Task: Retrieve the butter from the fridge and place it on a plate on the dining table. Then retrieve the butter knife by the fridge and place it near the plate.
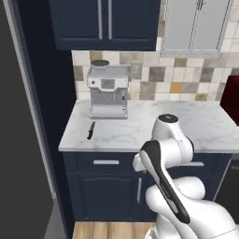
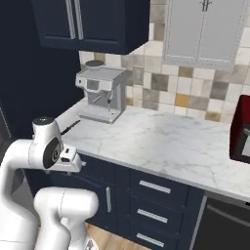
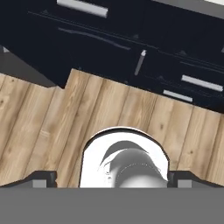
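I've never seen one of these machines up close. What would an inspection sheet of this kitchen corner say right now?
Surface: marble counter on navy cabinets.
Job's things: knife lies flat near the counter's left front corner, in front of the coffee machine, apart from it. A grey panel at far left may be the fridge.
Clutter: dark red appliance at the counter's right end.
Tool: open, empty, pointing down at the wood floor.
Cables: nothing seen.
Surroundings: tiled backsplash, navy and pale upper cabinets.
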Motion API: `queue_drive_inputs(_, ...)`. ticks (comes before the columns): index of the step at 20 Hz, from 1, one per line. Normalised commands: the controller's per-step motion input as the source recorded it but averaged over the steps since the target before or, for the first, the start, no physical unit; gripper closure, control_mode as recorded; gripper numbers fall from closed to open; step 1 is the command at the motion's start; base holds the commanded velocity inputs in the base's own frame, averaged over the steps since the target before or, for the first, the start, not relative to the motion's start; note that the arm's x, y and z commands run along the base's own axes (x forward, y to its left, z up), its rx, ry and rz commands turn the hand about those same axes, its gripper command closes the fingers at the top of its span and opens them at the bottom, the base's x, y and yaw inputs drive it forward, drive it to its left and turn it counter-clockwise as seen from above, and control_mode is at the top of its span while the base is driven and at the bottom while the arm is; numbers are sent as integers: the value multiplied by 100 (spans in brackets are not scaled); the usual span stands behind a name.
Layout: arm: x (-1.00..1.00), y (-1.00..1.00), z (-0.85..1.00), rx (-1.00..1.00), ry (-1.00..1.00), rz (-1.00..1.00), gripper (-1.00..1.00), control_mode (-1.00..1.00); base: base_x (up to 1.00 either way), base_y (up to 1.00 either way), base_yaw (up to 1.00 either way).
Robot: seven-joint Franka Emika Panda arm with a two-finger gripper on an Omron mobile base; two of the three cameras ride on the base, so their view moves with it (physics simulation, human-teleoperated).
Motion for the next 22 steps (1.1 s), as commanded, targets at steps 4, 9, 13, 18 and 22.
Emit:
queue_drive_inputs(4, 0, 0, 0, 0, 0, 0, -100, 100, 26, 3, 3)
queue_drive_inputs(9, 0, 0, 0, 0, 0, 0, -100, 100, 76, 34, 0)
queue_drive_inputs(13, 0, 0, 0, 0, 0, 0, -100, 100, 71, 35, 0)
queue_drive_inputs(18, 0, 0, 0, 0, 0, 0, -100, 100, 42, 20, -1)
queue_drive_inputs(22, 0, 0, 0, 0, 0, 0, -100, 100, 36, 48, -5)
